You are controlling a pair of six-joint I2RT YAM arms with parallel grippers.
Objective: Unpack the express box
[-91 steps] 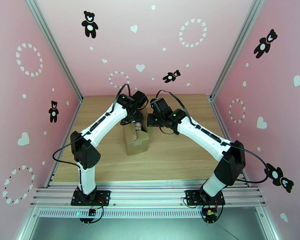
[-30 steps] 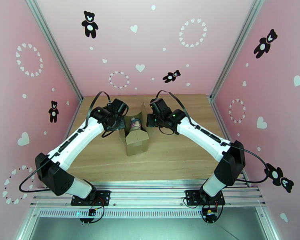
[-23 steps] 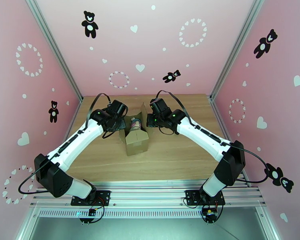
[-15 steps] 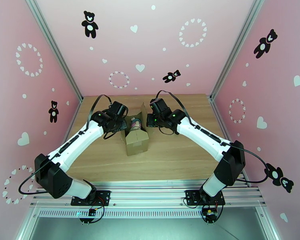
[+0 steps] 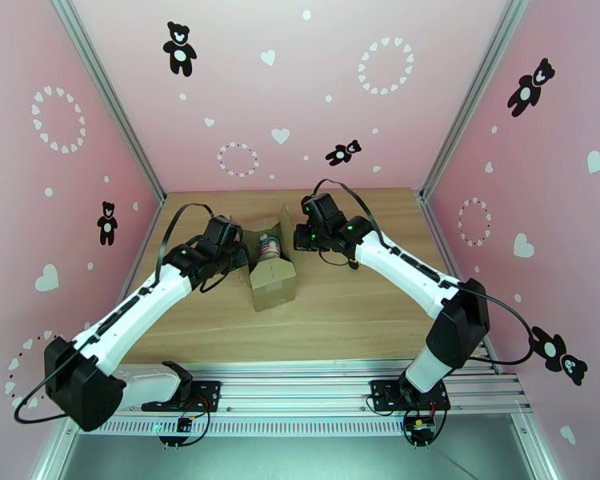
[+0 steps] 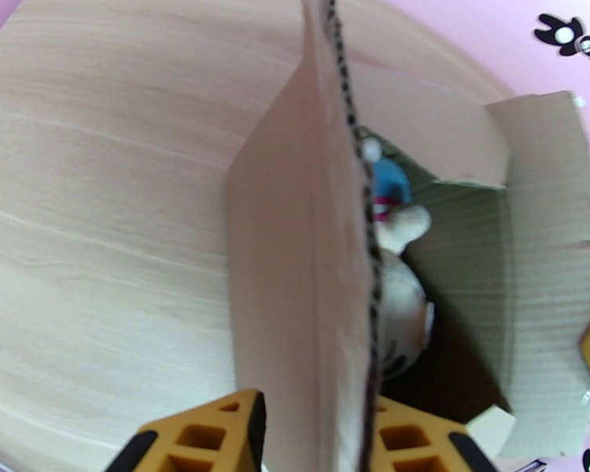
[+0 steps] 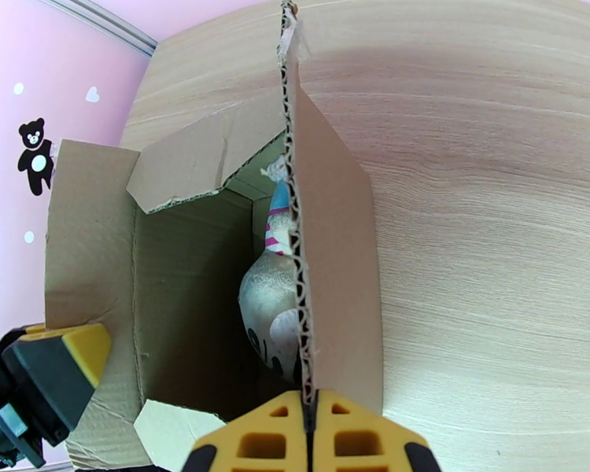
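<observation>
The express box (image 5: 274, 286), a brown cardboard carton, stands open in the middle of the table. A plush toy (image 5: 270, 250) in a striped shirt lies inside it. My left gripper (image 5: 242, 254) is at the box's left side. In the left wrist view the upright left flap (image 6: 326, 253) runs between my yellow fingers (image 6: 208, 434), which stand open around it, and the toy (image 6: 401, 296) sits beyond. My right gripper (image 5: 298, 234) is shut on the edge of the right flap (image 7: 334, 253), with its jaws (image 7: 309, 414) pressed together on the cardboard. The toy (image 7: 267, 300) lies deep in the box.
The wooden table (image 5: 356, 314) has bare room in front of and to the right of the box. Pink walls close it in on three sides. A short end flap (image 7: 193, 163) folds over the box's far end.
My left arm has swung down and to the left. Its jaws are open around the left flap, which now leans outward. The right gripper has kept its hold on the right flap.
</observation>
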